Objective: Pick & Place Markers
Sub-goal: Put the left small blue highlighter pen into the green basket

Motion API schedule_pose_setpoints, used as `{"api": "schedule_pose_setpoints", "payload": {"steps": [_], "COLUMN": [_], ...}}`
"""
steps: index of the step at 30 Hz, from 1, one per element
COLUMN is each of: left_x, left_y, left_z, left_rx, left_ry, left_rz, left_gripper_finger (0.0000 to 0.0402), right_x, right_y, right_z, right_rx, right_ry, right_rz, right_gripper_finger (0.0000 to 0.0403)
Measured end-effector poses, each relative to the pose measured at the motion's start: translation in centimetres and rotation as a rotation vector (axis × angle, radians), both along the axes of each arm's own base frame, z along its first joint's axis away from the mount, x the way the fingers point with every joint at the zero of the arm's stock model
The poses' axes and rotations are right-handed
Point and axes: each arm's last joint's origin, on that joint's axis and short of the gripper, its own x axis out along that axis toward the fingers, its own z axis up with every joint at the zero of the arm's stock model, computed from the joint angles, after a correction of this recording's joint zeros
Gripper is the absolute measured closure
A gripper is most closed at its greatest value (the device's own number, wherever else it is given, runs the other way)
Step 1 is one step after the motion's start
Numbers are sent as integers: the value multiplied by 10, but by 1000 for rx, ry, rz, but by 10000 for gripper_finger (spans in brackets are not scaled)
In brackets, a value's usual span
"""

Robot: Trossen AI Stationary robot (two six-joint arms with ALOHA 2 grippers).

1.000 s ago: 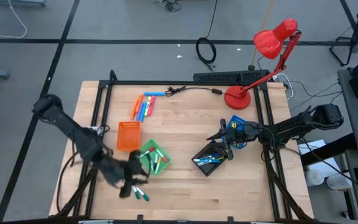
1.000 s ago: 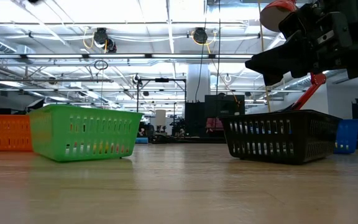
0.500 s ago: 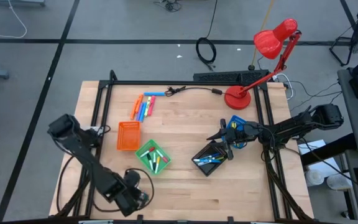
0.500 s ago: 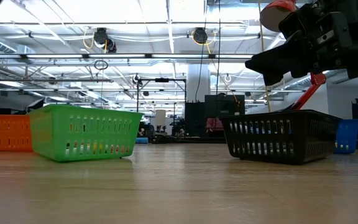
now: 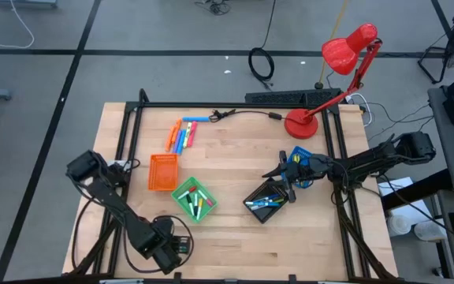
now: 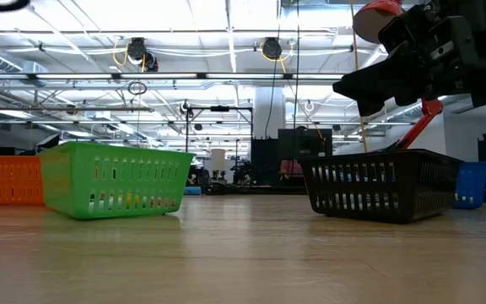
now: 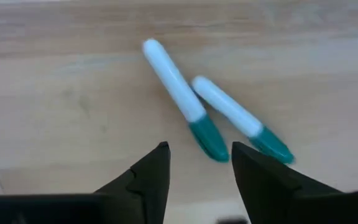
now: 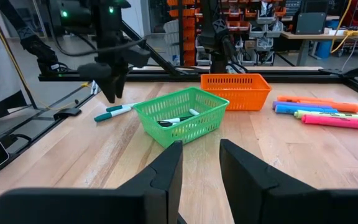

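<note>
Two markers (image 7: 185, 99) with white barrels and dark green caps lie side by side on the bare wood near the tabletop's (image 5: 235, 244) front edge, toward its left corner, slanted alike, with their capped ends nearest the left claw (image 7: 199, 163). That claw hovers right over them with its fingers spread apart and nothing between them. In the right wrist view the same pair (image 8: 114, 112) shows on the wood just beside the green tray (image 8: 180, 115), below the left claw.

More markers (image 5: 198, 203) lie inside the green tray, green and red among them. A loose row of chunky highlighters (image 5: 182, 136) in orange, blue, yellow-green and pink rests near the tabletop's back edge, behind the orange tray (image 5: 162, 171). Thin blue pens (image 5: 265, 200) lie in the black tray (image 5: 256, 209) toward the right side.

The right claw (image 5: 284, 175) hangs above the black tray's back rim, beside the blue tray (image 5: 301, 155); its fingers stand a narrow gap apart with nothing held.
</note>
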Motion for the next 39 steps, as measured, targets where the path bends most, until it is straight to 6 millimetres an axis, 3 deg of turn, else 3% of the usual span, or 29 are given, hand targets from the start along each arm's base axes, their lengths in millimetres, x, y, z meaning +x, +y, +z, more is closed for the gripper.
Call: {"api": "schedule_pose_setpoints", "payload": {"steps": [8,15,29,36,39], "left_x": [6,-2,-12,-16,-18], "left_y": [3,-1,-6,0,4], "left_z": [-22,-27,-28,-20,-5], "left_rx": [50,59,153,182,228], "left_ry": [51,117,83,77,44], "left_rz": [17,-60,-198,-260,-285], "left_gripper_finger": [256,282,360,355,354], "right_x": [0,0,0,0,0], "right_y": [0,0,0,0,0], "right_z": [0,0,0,0,0], "right_rx": [0,0,0,0,0], "right_ry": [0,0,0,0,0], "right_rz": [0,0,0,0,0], "right_gripper_finger": [310,310,310,310,310]}}
